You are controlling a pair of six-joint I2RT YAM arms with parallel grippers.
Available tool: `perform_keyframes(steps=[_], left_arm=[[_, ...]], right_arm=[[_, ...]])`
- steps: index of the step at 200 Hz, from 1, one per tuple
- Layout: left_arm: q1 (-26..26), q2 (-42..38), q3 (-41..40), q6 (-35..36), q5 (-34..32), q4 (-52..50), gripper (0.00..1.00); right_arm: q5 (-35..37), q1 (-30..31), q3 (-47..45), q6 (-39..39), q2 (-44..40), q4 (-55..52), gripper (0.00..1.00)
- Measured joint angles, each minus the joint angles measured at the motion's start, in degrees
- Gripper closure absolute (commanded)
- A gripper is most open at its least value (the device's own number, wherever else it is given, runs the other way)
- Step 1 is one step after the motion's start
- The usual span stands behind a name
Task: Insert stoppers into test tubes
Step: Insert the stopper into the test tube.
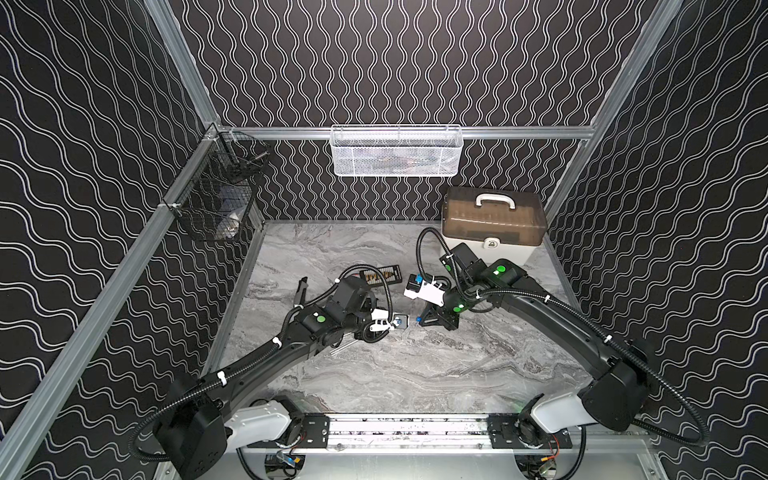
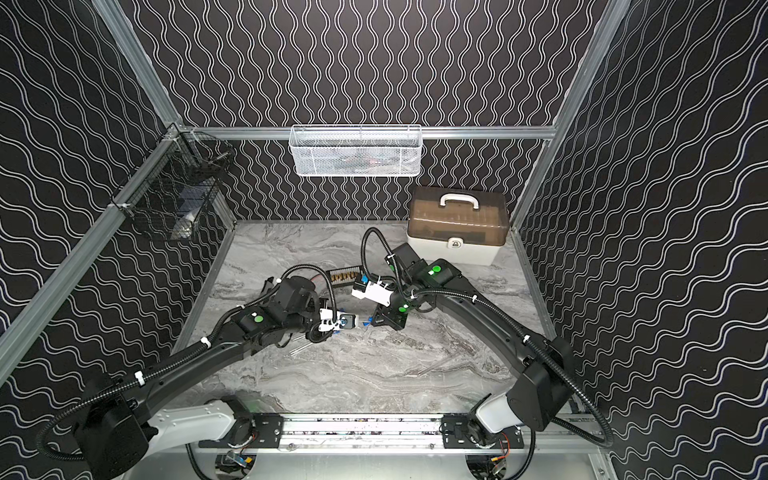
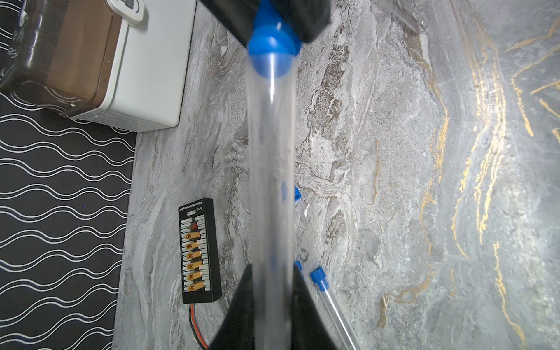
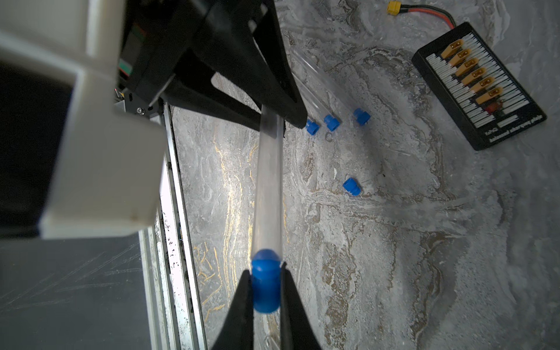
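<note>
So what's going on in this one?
The left claw grips a clear test tube by its body. The right claw pinches a blue stopper at the tube's mouth, and its tip seems to be partly in. A loose stopper lies on the marble table, and a capped tube lies nearby.

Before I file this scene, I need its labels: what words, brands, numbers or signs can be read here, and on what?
On the board: two lines of white print along one end, too blurred to read.
On the box latch: a small mark, too small to read.
No other text can be made out.
</note>
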Motion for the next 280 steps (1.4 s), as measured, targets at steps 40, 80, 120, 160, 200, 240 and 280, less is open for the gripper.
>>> perform_keyframes(steps=[40, 80, 120, 160, 200, 240, 280], left_arm=[[-0.98, -0.15, 0.02, 0.17, -1.51, -0.39, 1.00], [-4.17, -2.40, 0.00, 4.66, -7.17, -1.29, 1.00], [-5.95, -4.33, -0.26, 9.92, -11.21, -1.09, 1.00], [-6.49, -4.55, 0.37, 12.44, -12.17, -1.55, 1.00], [-6.49, -4.15, 1.22, 12.20, -12.13, -2.75, 1.00], [-6.49, -4.52, 1.22, 11.56, -11.85, -3.76, 1.00], [-6.49, -5.40, 0.81, 10.25, -11.78, -4.48, 1.00]], right_arm=[[0.46, 0.42, 0.81, -0.26, 1.03, -1.16, 0.92], [-0.15, 0.94, 2.84, -1.07, 2.93, -4.55, 0.96], [-1.44, 1.33, 5.99, -1.42, 5.62, -7.76, 0.98], [-1.46, 1.77, 8.09, -1.40, 7.02, -9.46, 1.00], [-1.57, 1.88, 8.26, 0.28, 7.23, -9.14, 1.00], [-2.49, 1.95, 7.41, 3.23, 7.21, -7.85, 1.00], [-3.30, 2.10, 6.23, 3.87, 6.58, -6.19, 0.92]])
